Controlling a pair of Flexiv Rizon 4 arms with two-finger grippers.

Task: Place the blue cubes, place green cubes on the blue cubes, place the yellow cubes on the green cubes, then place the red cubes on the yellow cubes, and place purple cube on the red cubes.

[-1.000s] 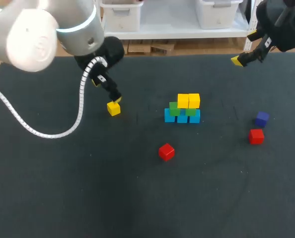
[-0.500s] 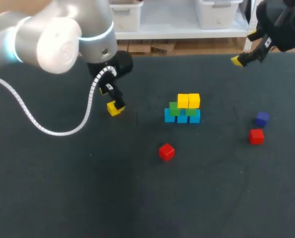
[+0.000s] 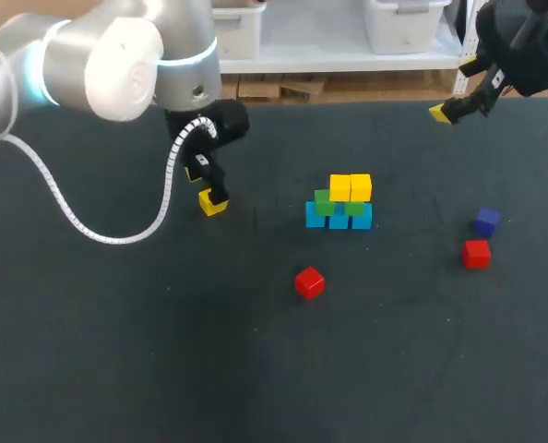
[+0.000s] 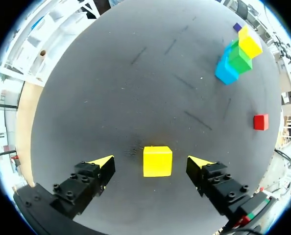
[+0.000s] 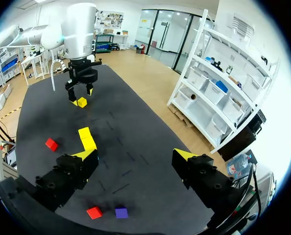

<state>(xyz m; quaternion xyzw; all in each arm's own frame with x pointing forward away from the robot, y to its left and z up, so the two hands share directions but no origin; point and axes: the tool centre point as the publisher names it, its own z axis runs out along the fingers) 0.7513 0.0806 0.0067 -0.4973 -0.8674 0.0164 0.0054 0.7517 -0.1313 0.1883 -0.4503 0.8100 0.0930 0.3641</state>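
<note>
Closest to me on the dark table (image 3: 117, 369) lies one red cube (image 3: 309, 282), alone, in front of the stack and well apart from it. Further back and off to the right sits the other red cube (image 3: 476, 253), with the purple cube (image 3: 486, 221) just behind it, near but apart.

Around mid-table stands the stack. A row of blue cubes (image 3: 339, 219) sits on the table with green cubes (image 3: 324, 202) on top of them. Two yellow cubes (image 3: 351, 187), side by side and touching, form the top layer.

To the left of the stack, at about the same depth, a loose yellow cube (image 4: 157, 161) rests flat on the table. My left tool (image 4: 151, 161) is down over it, fingers apart, one yellow tip on each side of the cube. My left wrist view shows bare table between each tip and the cube, so nothing is clamped. In the head view one finger hides part of the cube.

Farthest away, by the table's back right edge, my right tool (image 5: 135, 155) hangs above the table with its fingers spread wide and nothing between them. Its wrist camera looks down the table to the stack, both red cubes and the purple one.
</note>
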